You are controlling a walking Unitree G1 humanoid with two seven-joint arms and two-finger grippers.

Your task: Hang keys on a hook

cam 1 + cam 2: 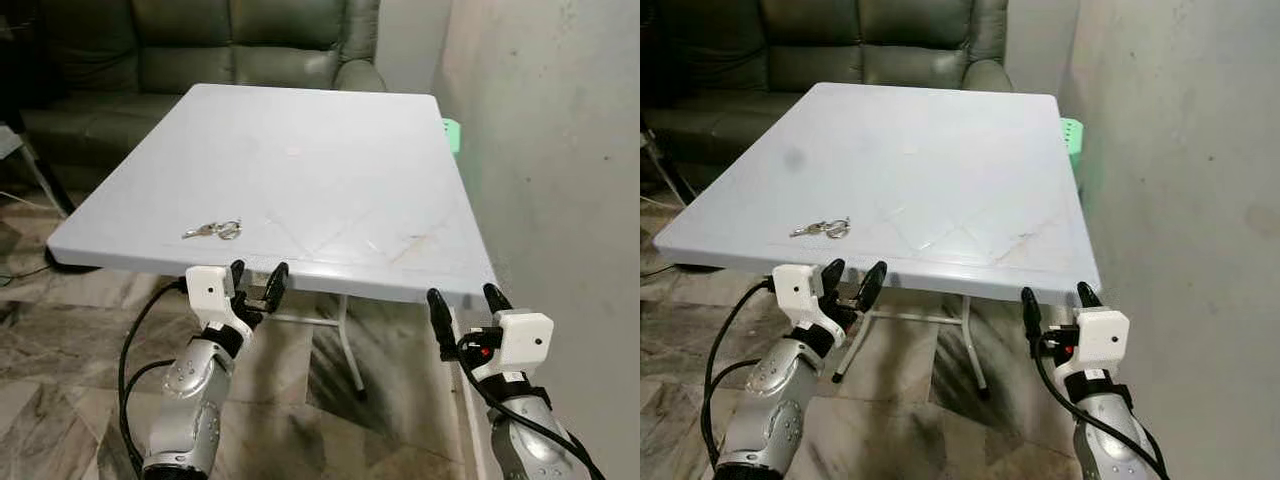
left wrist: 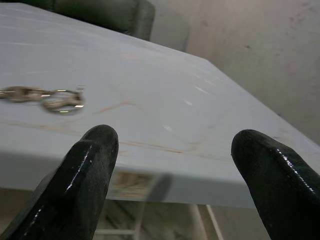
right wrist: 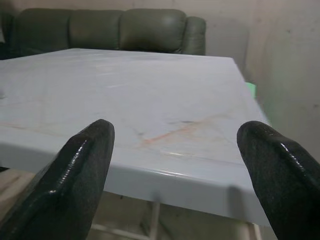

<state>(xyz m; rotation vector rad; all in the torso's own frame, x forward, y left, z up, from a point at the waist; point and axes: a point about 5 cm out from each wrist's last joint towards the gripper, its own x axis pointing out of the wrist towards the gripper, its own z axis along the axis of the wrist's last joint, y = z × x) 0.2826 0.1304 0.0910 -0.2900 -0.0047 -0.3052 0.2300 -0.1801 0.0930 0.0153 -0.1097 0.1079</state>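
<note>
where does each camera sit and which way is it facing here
Left eye view: on the head, looking forward and down at the white table with the keys; both arms show, left end effector and right end effector open at the near edge.
Right eye view: same scene, same arms.
Left wrist view: along its two black fingers over the table edge toward the keys.
Right wrist view: along its fingers across the table toward the green sofa.
All four views share the table.

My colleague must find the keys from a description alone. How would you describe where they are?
Find the white folding table in front of the dark green sofa. Near its front edge, on the robot's left, just beyond the left gripper, lie the keys: a small metal bunch on a ring, the only object on the tabletop.
</note>
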